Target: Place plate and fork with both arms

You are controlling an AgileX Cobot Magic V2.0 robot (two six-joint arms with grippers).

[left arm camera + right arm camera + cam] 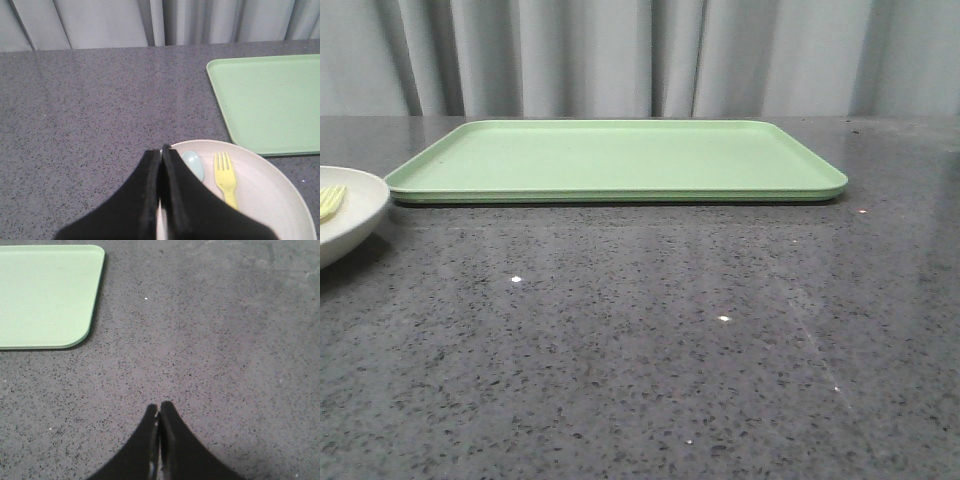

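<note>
Nothing is placed yet: plate (270, 185) with fork (225, 177) sits left of the bare tray (620, 160), both jaws closed, empty.

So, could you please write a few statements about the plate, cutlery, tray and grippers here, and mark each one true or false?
1. The fork lies on the plate. True.
2. The plate sits on the green tray. False: it rests on the table, beside the tray.
3. A spoon lies next to the fork. True.
4. The right gripper holds the fork. False: it is shut on nothing.
5. The left gripper is wide open. False: it is shut.
</note>
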